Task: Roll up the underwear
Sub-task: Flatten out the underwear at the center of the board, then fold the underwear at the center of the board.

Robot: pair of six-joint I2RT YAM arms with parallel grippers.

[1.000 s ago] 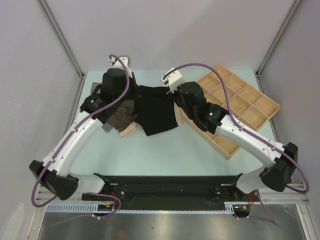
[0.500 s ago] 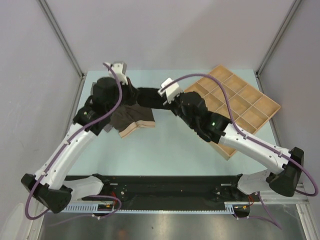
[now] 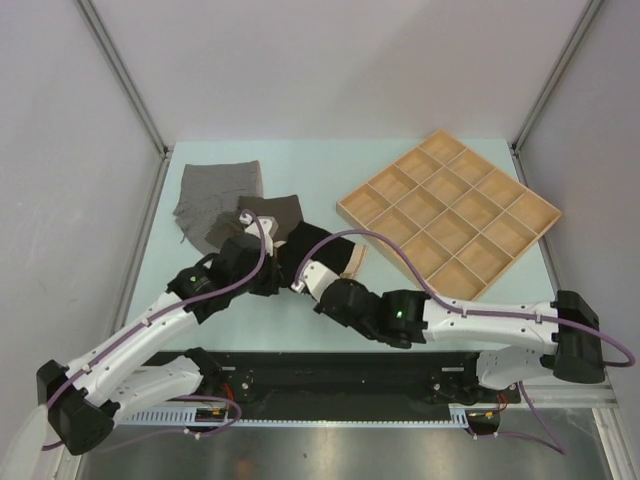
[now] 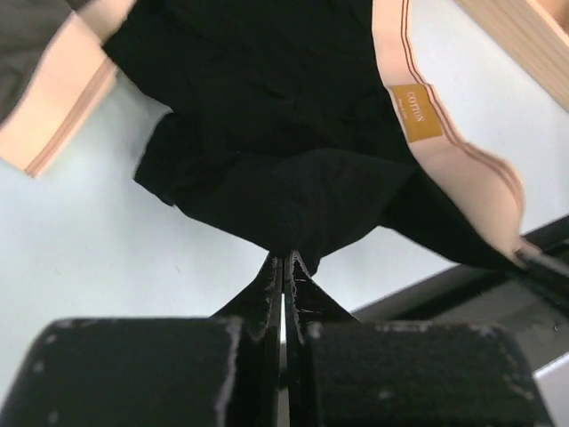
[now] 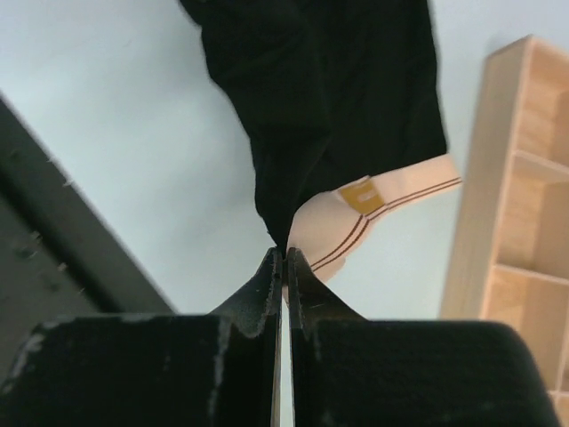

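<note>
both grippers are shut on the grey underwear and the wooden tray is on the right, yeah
Not the grey one. The left gripper and right gripper are shut on the black underwear, as both wrist views show; the grey underwear lies at the far left. The wooden tray is on the right.

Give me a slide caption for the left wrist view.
Left gripper pinches an edge of the black briefs, pale waistband and mustard tag in view.

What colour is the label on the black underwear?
The label is mustard yellow; the left wrist view shows it best.
</note>
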